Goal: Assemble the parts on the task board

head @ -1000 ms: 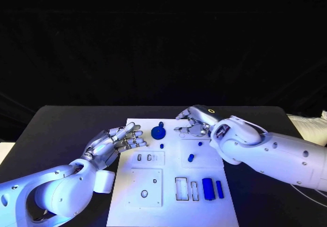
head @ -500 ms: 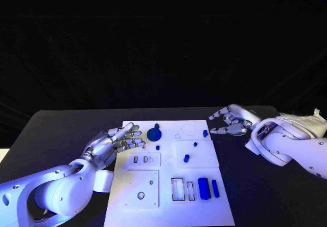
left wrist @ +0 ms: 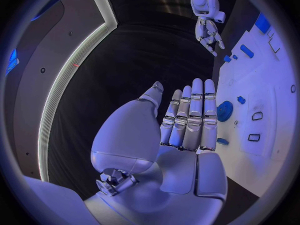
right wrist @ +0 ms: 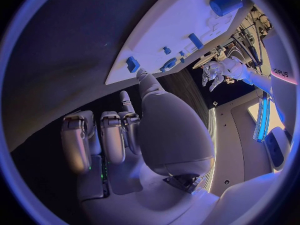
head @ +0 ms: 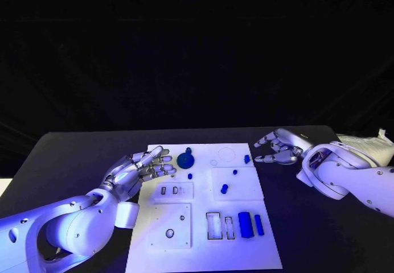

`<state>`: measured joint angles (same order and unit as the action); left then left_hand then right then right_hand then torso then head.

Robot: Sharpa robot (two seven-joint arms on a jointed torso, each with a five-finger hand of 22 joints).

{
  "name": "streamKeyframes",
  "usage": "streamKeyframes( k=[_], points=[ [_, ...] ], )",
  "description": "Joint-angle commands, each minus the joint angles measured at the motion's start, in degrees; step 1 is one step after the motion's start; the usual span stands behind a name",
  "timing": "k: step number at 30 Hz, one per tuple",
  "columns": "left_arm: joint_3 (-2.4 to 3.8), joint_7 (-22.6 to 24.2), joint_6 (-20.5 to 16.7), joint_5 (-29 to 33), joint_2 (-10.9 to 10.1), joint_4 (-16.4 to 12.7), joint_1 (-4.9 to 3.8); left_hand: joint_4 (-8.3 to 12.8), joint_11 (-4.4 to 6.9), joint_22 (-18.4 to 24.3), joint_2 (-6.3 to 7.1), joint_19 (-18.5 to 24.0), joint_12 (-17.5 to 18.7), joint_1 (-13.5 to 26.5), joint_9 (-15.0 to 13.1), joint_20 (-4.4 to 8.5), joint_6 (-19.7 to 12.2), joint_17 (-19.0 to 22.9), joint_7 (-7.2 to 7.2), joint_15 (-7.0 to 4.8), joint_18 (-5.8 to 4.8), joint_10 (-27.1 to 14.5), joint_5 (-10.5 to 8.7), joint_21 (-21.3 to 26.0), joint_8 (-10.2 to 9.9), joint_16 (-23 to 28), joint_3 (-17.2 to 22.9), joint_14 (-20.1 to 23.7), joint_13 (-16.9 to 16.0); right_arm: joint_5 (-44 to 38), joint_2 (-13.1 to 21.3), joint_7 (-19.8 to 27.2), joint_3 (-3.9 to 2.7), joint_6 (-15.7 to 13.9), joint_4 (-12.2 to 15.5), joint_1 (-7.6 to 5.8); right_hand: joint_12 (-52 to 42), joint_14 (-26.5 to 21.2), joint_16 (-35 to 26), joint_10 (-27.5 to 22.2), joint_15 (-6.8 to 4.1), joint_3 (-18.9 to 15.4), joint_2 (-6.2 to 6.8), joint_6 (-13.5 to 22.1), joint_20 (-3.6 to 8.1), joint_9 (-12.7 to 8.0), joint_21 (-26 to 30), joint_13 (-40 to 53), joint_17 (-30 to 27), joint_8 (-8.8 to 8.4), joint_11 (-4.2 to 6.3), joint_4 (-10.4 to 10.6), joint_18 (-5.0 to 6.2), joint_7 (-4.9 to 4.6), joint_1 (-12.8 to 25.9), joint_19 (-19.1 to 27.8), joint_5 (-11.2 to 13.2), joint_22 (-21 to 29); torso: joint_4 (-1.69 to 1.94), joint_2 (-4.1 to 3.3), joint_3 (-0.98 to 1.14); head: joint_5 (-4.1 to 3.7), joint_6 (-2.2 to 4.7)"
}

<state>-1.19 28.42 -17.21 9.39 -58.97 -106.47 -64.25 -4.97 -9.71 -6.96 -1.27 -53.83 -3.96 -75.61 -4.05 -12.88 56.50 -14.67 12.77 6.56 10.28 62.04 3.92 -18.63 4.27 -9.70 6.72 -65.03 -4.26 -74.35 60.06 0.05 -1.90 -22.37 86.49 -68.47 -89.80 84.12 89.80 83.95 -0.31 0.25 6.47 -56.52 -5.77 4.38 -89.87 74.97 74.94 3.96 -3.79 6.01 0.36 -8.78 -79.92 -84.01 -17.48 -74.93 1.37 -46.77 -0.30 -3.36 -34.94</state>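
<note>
White rectangular task board (head: 205, 250), a flat plate, lies lengthwise at the middle of the black table (head: 74, 153), with small blue parts spread over it. Near its far end stands a round blue knob-like part (head: 185, 160), with a small blue peg (head: 189, 176) just on the near side of it. At the far right corner sits a small blue block (head: 246, 160); toward the board's middle lie a tiny blue stud (head: 235, 171) and a short blue oblong piece (head: 224, 189). Near the right edge of the near half, a thick blue bar (head: 245, 222) and a thinner blue bar (head: 258, 225) lie side by side, parallel to the board's long edge, beside two narrow rectangular slots (head: 221, 227). An oval hole (head: 169, 234) marks the near left panel, and two small slots (head: 168, 190) lie in the panel beyond it.

Left hand (head: 141, 169) hovers at the board's left edge, near the knob-like part, its fingers (left wrist: 194, 112) extended straight and held close together, palm bare, holding nothing. Right hand (head: 278, 149) is off the board, over the table beside the far right corner, its fingers (right wrist: 103, 137) curled inward with nothing between them. Both white arms reach in from the near corners of the table.
</note>
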Motion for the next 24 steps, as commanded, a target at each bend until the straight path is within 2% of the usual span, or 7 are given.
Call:
streamKeyframes(
  k=[1, 5, 9, 13, 17, 24],
  points=[
    [0.01, 0.12, 1.38, -0.03, 0.13, 0.02, -0.02, 0.45, 0.08, 0.09, -0.37, 0.19, 0.29, -0.12, 0.01, 0.00, -0.30, -0.06, 0.24, 0.07, 0.15, -0.45, -0.13, 0.25, -0.33, 0.19, 0.05, 0.46, 0.06, -2.30, -0.89, -0.22, 0.00, 1.35, -0.67, 0.40, -0.20, 5.88, 0.20, 6.05, 0.48, 0.20, -0.51, -0.47, -0.44, 0.07, -0.13, 15.03, 15.06, 0.31, -0.36, -0.06, -0.36, -0.04, 0.23, -5.99, 0.37, -15.07, 0.07, 0.05, -0.08, 0.08, -0.30],
    [0.00, 0.09, 1.40, -0.03, 0.15, 0.08, -0.01, 0.52, 0.08, 0.09, -0.42, 0.20, 0.28, -0.19, 0.01, 0.00, -0.30, -0.08, 0.23, 0.06, 0.15, -0.46, -0.12, 0.25, -0.33, 0.21, 0.10, 0.46, 0.06, -2.60, -1.98, -0.17, 0.01, 1.68, -1.49, 0.89, -0.20, 5.88, 0.20, 6.05, 0.50, 0.26, -0.59, -0.53, -0.45, 0.08, -0.13, 15.03, 15.06, 0.33, -0.38, -0.07, -0.36, -0.07, 0.20, -5.99, 0.44, -15.07, 0.11, 0.04, -0.13, -0.02, -0.48],
    [0.00, 0.06, 1.41, -0.03, 0.14, 0.07, -0.01, 0.52, 0.08, 0.09, -0.42, 0.20, 0.28, -0.19, 0.01, 0.00, -0.30, -0.08, 0.23, 0.06, 0.15, -0.46, -0.12, 0.25, -0.33, 0.21, 0.10, 0.46, 0.06, -2.82, -2.98, -0.06, 0.00, 1.87, -2.31, 1.29, -0.20, 5.88, 0.20, 6.05, 0.56, 0.42, -0.80, -0.74, -0.51, 0.10, -0.13, 15.03, 15.06, 0.38, -0.45, -0.11, -0.36, -0.14, 0.12, -5.99, 0.64, -15.07, -0.06, 0.05, -0.11, 0.18, -0.59],
    [0.00, -0.01, 1.42, -0.03, 0.14, 0.06, -0.01, 0.52, 0.08, 0.09, -0.42, 0.20, 0.28, -0.19, 0.01, 0.00, -0.30, -0.08, 0.23, 0.06, 0.15, -0.46, -0.12, 0.25, -0.33, 0.21, 0.10, 0.46, 0.06, -2.84, -3.66, 0.06, 0.00, 1.72, -2.95, 1.49, -0.20, 5.88, 0.20, 6.05, 0.65, 0.87, -1.51, -1.22, -0.60, 0.16, -0.13, 15.03, 15.06, 0.51, -0.52, -0.17, -0.36, -0.20, -0.02, -5.99, 1.08, -15.07, 0.03, 0.07, -0.08, 0.13, -0.64],
    [0.00, -0.12, 1.38, -0.03, 0.13, 0.06, -0.01, 0.58, 0.08, 0.10, -0.46, 0.20, 0.28, -0.24, 0.00, 0.00, -0.31, -0.10, 0.23, 0.06, 0.15, -0.47, -0.12, 0.25, -0.34, 0.24, 0.13, 0.47, 0.06, -2.57, -4.24, 0.36, 0.01, 1.26, -3.60, 1.57, -0.20, 5.88, 0.20, 6.05, 0.62, 2.24, -2.83, -2.28, -0.63, 0.25, -0.13, 15.03, 15.06, 0.72, -0.45, -0.48, -0.36, -0.10, -0.63, -5.99, 4.15, -15.07, 0.07, 0.09, -0.15, 0.22, -0.66],
    [0.00, -0.22, 1.36, -0.03, 0.13, 0.02, -0.01, 0.59, 0.07, 0.10, -0.46, 0.21, 0.28, -0.24, 0.01, 0.00, -0.32, -0.10, 0.24, 0.07, 0.15, -0.48, -0.12, 0.25, -0.35, 0.25, 0.14, 0.47, 0.07, -2.52, -5.23, 0.50, 0.02, 1.93, -4.23, 1.84, -0.20, 5.88, 0.20, 6.05, 0.45, 3.21, -3.36, -3.49, -0.52, 0.35, -0.13, 15.03, 15.06, 0.93, -0.22, -0.82, -0.36, 0.18, -0.90, -5.99, 4.91, -15.07, -0.01, 0.09, -0.06, 0.49, -0.77]
  ],
)
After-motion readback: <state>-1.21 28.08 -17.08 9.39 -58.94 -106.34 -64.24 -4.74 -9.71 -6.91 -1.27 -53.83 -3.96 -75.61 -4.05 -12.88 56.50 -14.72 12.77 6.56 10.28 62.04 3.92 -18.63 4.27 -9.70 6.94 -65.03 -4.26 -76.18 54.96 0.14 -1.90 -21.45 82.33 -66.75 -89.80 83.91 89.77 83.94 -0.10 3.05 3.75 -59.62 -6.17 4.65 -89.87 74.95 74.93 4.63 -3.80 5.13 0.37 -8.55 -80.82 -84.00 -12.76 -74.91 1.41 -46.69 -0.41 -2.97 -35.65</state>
